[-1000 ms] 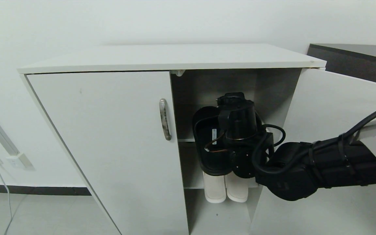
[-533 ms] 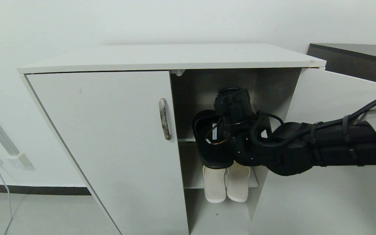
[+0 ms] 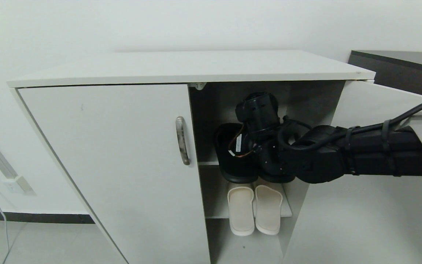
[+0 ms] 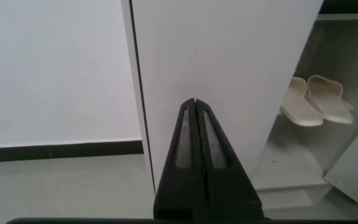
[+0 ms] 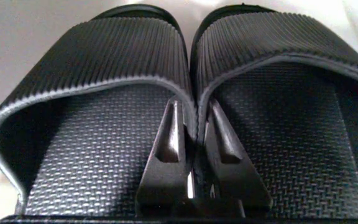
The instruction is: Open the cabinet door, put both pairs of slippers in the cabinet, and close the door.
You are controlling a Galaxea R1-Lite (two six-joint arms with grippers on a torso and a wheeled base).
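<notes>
Black slippers [image 5: 123,81] are clamped together by their inner edges in your right tool [image 5: 193,124], at the cabinet's [image 3: 189,66] upper shelf, above the white pair [image 3: 255,209]. Placing step: set down, then release. Left tool [image 4: 195,124] is together, empty.

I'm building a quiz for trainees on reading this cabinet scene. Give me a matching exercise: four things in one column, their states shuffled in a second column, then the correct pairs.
Things
1. black slippers
2. cream slippers
3. left-hand door
4. right-hand door

States
A. swung open
B. lying side by side on a shelf, free of any gripper
C. shut
D. pinched together in the right gripper

Pairs: 1-D, 2-B, 3-C, 4-A
</notes>
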